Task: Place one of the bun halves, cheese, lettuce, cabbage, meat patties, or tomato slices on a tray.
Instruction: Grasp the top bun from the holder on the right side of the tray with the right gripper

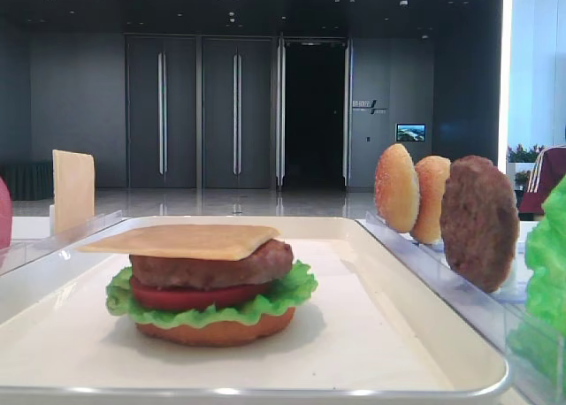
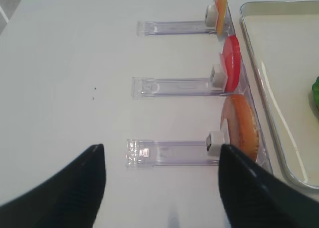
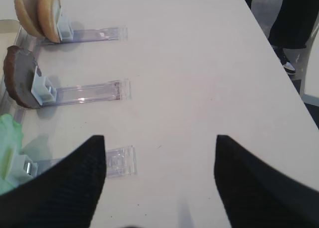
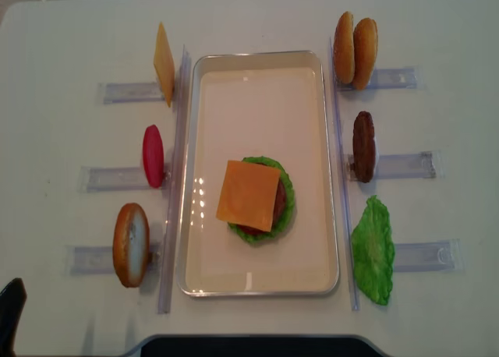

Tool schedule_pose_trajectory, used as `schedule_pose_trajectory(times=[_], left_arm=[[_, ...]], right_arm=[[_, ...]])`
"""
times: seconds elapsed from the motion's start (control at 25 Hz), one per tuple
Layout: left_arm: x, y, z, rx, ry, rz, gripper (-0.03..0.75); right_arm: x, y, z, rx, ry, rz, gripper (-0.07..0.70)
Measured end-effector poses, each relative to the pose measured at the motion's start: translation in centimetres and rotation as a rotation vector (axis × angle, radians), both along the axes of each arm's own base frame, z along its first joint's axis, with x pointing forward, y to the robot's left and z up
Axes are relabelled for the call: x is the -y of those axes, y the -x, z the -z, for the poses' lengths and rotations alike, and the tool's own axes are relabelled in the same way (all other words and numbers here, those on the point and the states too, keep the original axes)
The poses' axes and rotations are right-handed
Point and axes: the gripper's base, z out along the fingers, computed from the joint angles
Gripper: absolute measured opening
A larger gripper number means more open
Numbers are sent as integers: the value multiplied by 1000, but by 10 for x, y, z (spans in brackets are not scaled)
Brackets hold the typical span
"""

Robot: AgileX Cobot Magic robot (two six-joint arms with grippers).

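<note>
- Black right gripper fingers fill the bottom of the right wrist view, spread wide over bare table, holding nothing.
- Left gripper likewise gapes wide, empty.
- At frame center, the tray holds a stack topped by cheese.
- Upper right, two bun halves stand in a rack.

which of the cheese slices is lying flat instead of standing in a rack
The cheese slice on top of the burger stack in the tray lies flat. The other cheese slice stands on edge in its clear rack, left of the tray.
</note>
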Motion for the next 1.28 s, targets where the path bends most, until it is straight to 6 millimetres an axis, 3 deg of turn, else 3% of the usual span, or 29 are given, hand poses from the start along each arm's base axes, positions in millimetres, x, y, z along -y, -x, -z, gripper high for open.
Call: schedule_pose_trajectory(times=[1.28], left_arm=[[0, 0, 0, 0, 1, 1, 535]], right_arm=[[0, 0, 0, 0, 0, 0, 472]])
